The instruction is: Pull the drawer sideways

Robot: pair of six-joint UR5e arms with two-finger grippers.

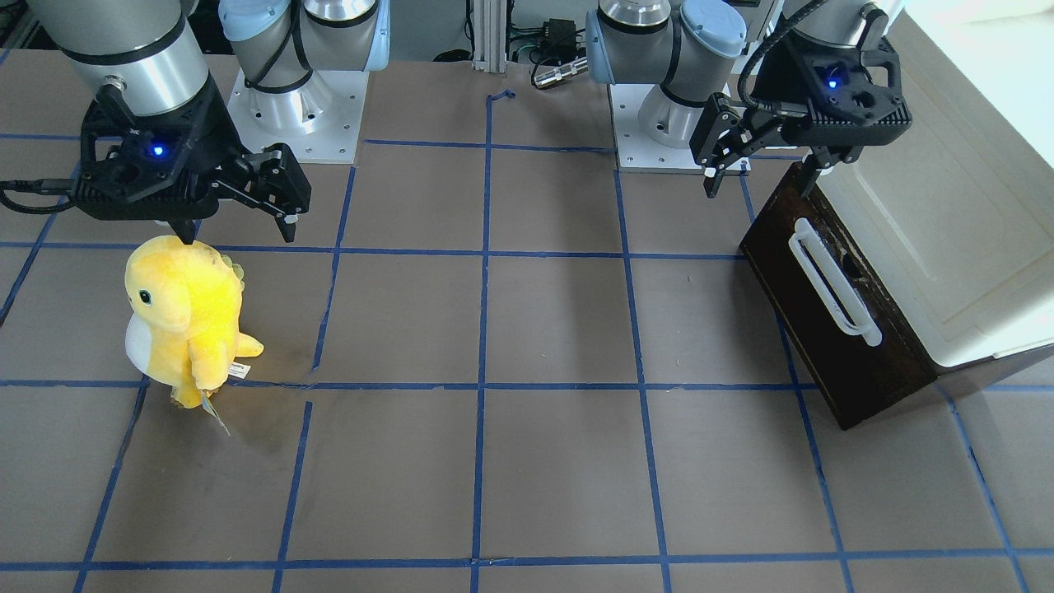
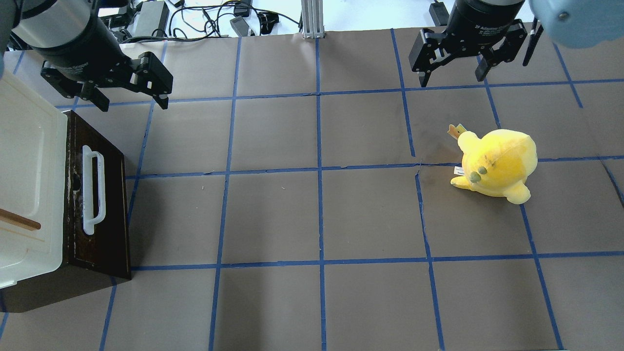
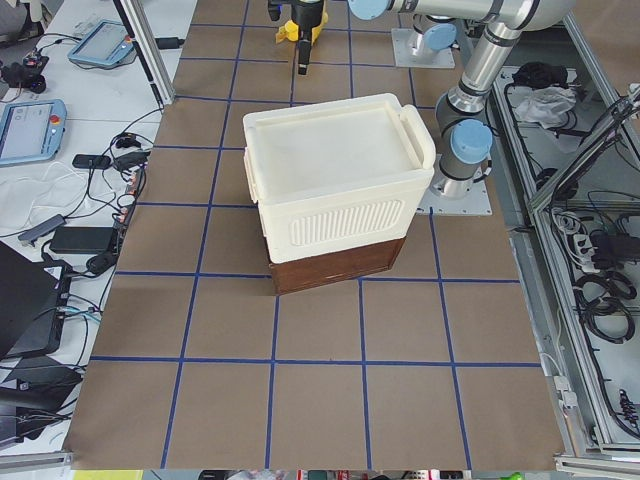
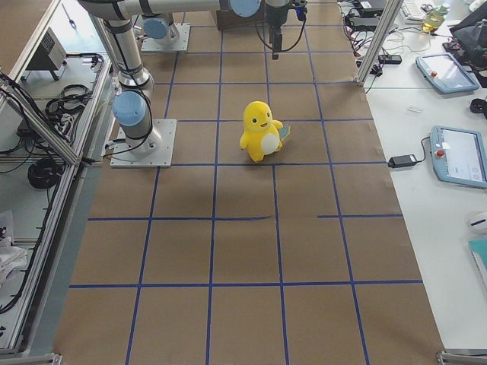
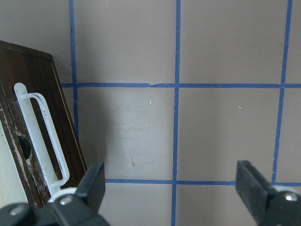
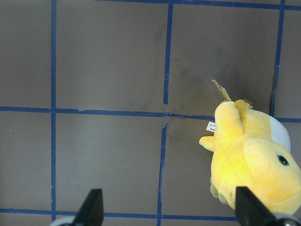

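Note:
The drawer (image 1: pixel 832 354) has a dark brown front with a long white bar handle (image 1: pixel 833 280). It sits under a cream cabinet (image 1: pixel 947 206) at the table's left end. Its sides and floor do not show. It also shows in the overhead view (image 2: pixel 109 219) and the left wrist view (image 5: pixel 37 108). My left gripper (image 2: pixel 134 100) is open and empty. It hovers above the table just beyond the far end of the handle (image 2: pixel 92 190), touching nothing. My right gripper (image 2: pixel 452 78) is open and empty, above the table behind a yellow plush toy (image 2: pixel 497 163).
The plush toy (image 1: pixel 185 317) stands upright on the right half of the table, under my right gripper (image 1: pixel 237 231). The cabinet top is bare. Blue tape lines grid the brown table. Cables lie beyond its far edge.

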